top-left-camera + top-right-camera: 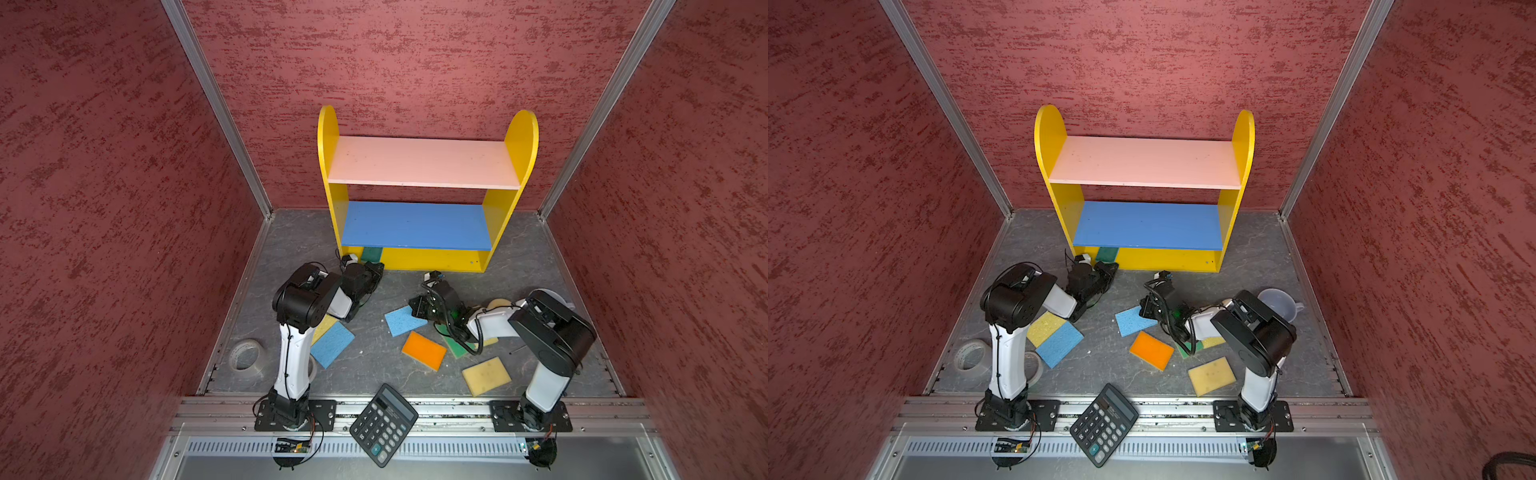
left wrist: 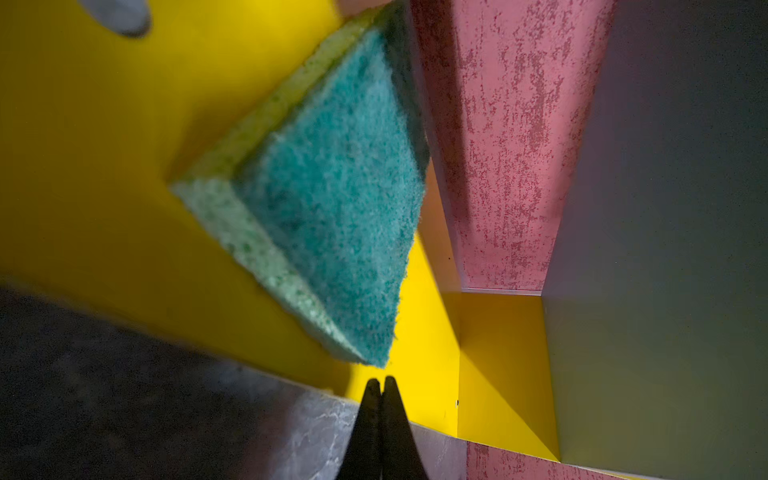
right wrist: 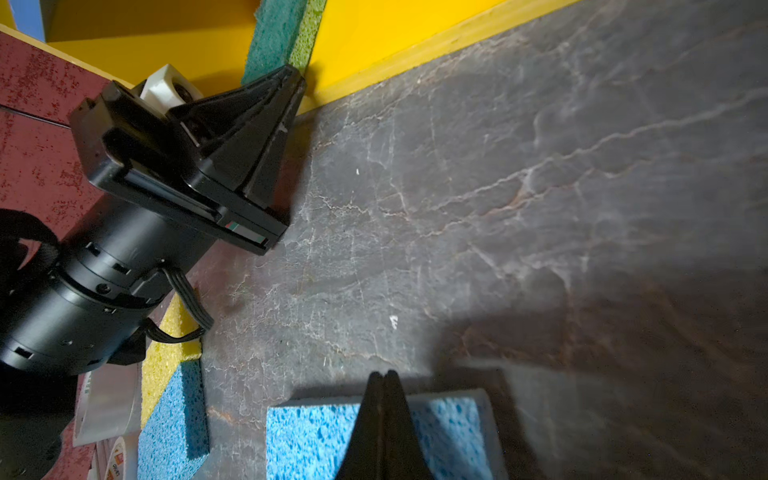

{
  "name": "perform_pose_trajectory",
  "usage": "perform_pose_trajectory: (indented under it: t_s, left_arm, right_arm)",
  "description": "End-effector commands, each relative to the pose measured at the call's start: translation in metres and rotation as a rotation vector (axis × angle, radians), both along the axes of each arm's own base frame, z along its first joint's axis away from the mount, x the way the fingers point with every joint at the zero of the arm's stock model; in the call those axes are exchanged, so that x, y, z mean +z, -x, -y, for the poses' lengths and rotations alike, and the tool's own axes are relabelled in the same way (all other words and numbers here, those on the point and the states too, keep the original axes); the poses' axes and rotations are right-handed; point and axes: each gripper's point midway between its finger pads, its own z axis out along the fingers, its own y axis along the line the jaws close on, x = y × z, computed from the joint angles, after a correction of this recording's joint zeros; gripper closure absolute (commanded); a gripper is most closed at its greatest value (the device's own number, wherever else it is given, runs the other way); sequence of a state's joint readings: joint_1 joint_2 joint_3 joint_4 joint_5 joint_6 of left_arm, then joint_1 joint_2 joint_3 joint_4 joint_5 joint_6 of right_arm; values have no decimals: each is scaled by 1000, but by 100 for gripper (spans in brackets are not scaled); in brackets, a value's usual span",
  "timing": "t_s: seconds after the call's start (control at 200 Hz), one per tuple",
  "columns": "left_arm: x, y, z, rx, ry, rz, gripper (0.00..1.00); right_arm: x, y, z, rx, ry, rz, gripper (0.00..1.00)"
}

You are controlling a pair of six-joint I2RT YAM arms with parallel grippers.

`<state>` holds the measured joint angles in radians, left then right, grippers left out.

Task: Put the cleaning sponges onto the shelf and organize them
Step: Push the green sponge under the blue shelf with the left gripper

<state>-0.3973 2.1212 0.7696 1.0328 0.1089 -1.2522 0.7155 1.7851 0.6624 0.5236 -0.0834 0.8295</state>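
Left wrist view: left end effector (image 2: pixel 380 384) clenched empty, green sponge (image 2: pixel 332 187) blurred, partly cut off; right end effector (image 3: pixel 383 378) clenched too.

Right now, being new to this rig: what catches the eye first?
The yellow, pink and blue shelf stands at the back, one green sponge in its bottom tier by the shut left tool. Bright sponges lie scattered on the floor, the orange one midway, and a calculator lies across the front rail.

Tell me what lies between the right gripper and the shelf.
Only bare grey floor between right gripper and shelf, shown in the right wrist view.
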Motion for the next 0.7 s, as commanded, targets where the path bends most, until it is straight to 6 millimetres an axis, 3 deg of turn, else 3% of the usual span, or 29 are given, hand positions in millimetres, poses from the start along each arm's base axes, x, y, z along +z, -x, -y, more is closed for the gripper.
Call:
perform_pose_trajectory:
  t_s: [0.0,0.421,0.691]
  left_arm:
    - [-90,42,-16,-4,-154,-271,95]
    - [-90,57,-55,86,-150,-285,93]
    - [-92,46,-52,89,-120,-276,88]
  right_arm:
    - [-6,-3,2,-9,-3,0,98]
    - [-15,0,-1,11,-15,-28,97]
    - [-22,4,4,8,-3,-41,96]
